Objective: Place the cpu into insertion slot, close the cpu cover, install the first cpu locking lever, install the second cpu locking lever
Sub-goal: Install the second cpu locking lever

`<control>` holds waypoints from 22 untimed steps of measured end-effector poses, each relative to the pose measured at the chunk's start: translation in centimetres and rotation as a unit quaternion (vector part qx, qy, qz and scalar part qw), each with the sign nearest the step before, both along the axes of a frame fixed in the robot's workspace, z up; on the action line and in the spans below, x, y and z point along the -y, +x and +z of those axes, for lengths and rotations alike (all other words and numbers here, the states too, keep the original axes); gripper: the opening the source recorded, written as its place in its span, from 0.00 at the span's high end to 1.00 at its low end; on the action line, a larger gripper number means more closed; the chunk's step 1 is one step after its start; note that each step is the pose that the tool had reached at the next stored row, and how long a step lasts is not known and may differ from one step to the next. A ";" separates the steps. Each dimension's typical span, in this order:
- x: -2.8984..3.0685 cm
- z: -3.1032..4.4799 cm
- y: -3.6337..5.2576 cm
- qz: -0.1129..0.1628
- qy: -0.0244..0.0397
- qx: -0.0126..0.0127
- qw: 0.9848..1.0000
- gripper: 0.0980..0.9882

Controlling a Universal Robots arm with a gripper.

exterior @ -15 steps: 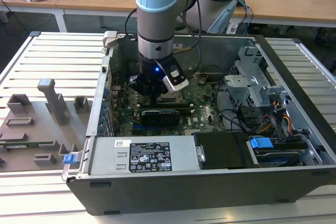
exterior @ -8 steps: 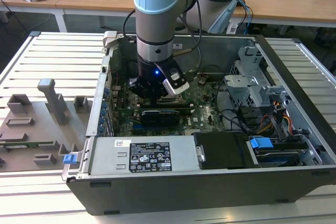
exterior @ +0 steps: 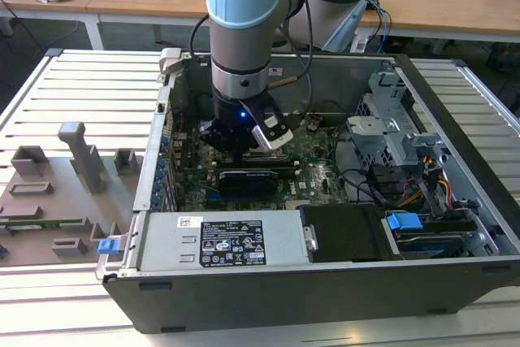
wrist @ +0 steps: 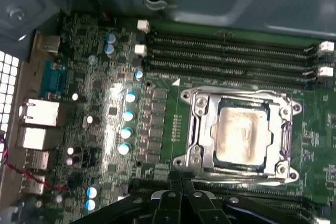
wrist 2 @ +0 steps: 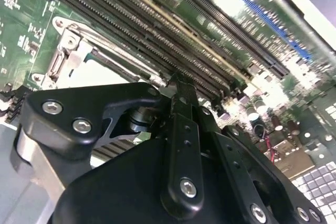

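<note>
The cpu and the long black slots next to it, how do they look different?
The cpu is a pale silvery square; the memory slots are long, narrow and black. The cpu sits inside a metal frame, the cpu cover, closed around it; the memory slots lie bare in parallel rows, with white clips at their ends. Both sit flat on the green motherboard.

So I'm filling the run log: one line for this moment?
cpu: seated in insertion slot | cpu cover: closed over it | hand: shut, empty, beside the socket, inside computer case
</note>
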State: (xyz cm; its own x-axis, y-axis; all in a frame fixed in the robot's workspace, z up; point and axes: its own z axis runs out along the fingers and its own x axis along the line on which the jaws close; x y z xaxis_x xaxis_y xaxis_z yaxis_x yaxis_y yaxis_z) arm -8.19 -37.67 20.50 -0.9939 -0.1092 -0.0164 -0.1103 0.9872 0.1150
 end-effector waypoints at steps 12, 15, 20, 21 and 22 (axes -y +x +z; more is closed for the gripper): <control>-0.01 0.81 0.00 0.003 0.028 0.002 1.000 0.99; -0.99 0.99 0.18 0.003 -0.014 0.001 1.000 0.99; -2.81 0.84 1.23 0.003 -0.063 -0.002 0.998 0.99; -3.12 0.71 1.96 0.004 -0.063 -0.005 0.998 0.99; -3.34 0.58 2.74 0.004 -0.063 -0.008 0.998 0.99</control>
State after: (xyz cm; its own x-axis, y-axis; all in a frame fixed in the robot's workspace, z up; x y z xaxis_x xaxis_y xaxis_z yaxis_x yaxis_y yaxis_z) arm -5.45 -34.34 21.07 -0.9930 -0.1168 0.0146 -0.1169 0.9931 -0.0076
